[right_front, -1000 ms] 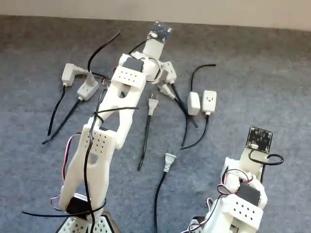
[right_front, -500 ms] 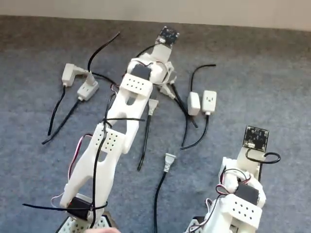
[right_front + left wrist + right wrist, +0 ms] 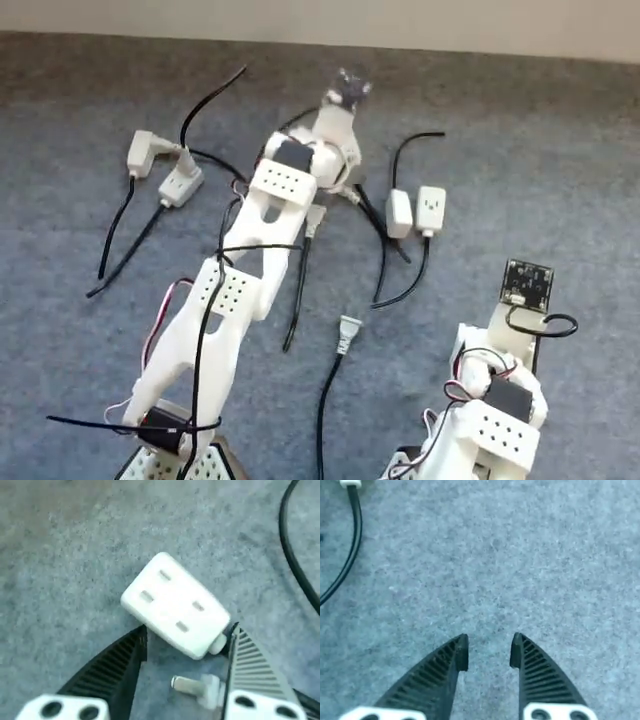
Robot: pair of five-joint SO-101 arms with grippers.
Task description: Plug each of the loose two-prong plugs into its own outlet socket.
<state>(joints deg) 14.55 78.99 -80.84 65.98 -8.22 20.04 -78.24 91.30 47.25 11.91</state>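
In the left wrist view a white outlet socket [image 3: 172, 605] with several slots lies on the grey carpet. My left gripper [image 3: 187, 630] is open, its fingertips on either side of the socket's near end. A white plug [image 3: 197, 687] with a metal prong lies between the fingers, closer to the wrist. From above, the left arm [image 3: 270, 215] stretches to the middle of the far carpet. A loose two-prong plug [image 3: 348, 330] on a black cord lies in the centre; another plug [image 3: 316, 217] peeks out beside the arm. My right gripper [image 3: 489, 645] is open over bare carpet.
Two white sockets [image 3: 431, 208] lie side by side right of centre, two more sockets [image 3: 180, 183] at the far left, all trailing black cords. The right arm [image 3: 497, 400] sits at the near right. A black cord [image 3: 350, 540] runs past it.
The left arm swung to the right and its wrist turned and dipped toward the socket. The right arm's wrist shifted slightly at first, then stayed still.
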